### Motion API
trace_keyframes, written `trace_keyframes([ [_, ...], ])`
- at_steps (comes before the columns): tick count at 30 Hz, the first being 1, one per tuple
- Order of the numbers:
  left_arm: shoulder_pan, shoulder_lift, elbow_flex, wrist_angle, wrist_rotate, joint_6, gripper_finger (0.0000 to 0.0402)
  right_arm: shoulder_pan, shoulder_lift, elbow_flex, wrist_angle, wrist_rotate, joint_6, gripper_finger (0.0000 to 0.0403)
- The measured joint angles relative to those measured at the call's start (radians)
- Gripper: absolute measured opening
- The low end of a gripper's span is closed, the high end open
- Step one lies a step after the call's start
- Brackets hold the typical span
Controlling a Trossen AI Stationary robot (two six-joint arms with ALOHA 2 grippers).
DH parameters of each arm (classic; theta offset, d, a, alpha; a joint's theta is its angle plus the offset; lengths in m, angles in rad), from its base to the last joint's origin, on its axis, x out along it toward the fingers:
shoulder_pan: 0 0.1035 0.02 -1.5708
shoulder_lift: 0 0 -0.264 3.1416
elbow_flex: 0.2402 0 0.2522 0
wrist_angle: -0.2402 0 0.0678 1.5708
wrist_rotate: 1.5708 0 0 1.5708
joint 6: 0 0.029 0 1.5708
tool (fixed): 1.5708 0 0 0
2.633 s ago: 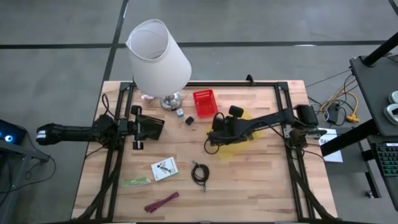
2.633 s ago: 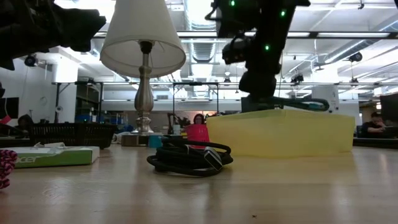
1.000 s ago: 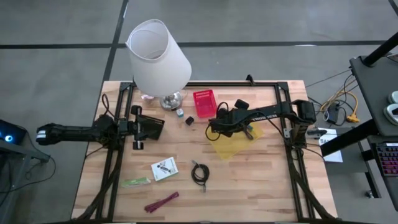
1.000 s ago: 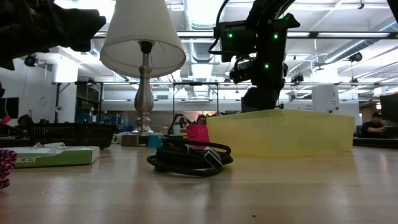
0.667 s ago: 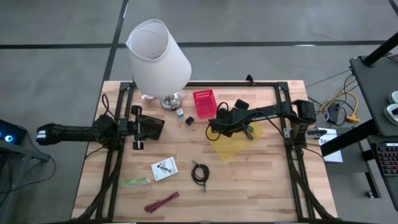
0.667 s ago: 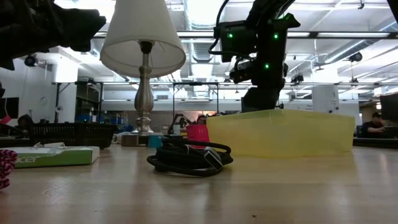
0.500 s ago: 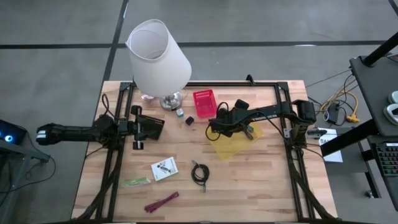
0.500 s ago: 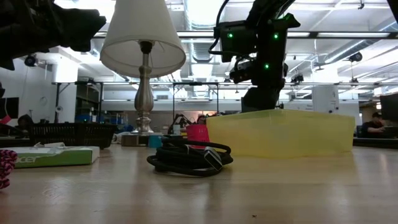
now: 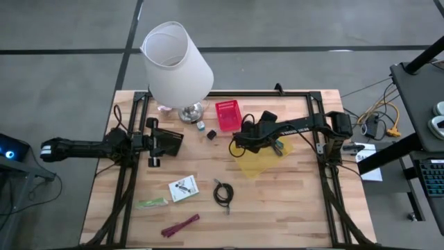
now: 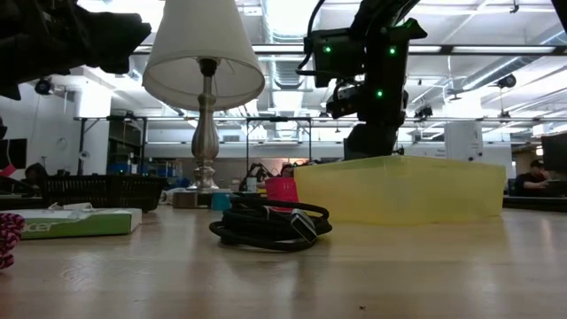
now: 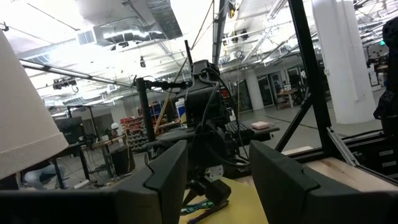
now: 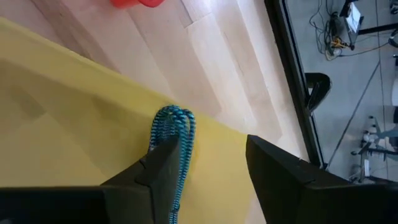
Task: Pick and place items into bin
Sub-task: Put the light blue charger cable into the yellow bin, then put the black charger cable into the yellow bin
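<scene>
One tie binned, most items still out on the counter

Our right gripper (image 12: 205, 165) hangs over the yellow bin (image 9: 258, 163), fingers apart, the teal tie (image 12: 176, 134) lying inside. The black cable (image 9: 223, 194), white card packet (image 9: 183, 188), green strip (image 9: 152, 203) and maroon tie (image 9: 180, 226) remain on the counter (image 9: 277, 208). Our left gripper (image 11: 214, 180) waits near the lamp (image 9: 176, 66), parted and empty.
</scene>
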Motion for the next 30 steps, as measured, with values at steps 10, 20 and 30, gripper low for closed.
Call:
trace_keyframes([
  [10,0.000,0.000,0.000,0.000,0.000,0.000,0.0157,0.013,0.000,0.000,0.026,-0.112,-0.054,0.0164],
  [20,0.000,0.000,0.000,0.000,0.000,0.000,0.0157,0.101,0.000,0.000,0.288,-0.205,-0.274,0.0148],
  [30,0.000,0.000,0.000,0.000,0.000,0.000,0.0157,0.208,-0.005,0.003,0.473,-0.330,-0.412,0.0143],
])
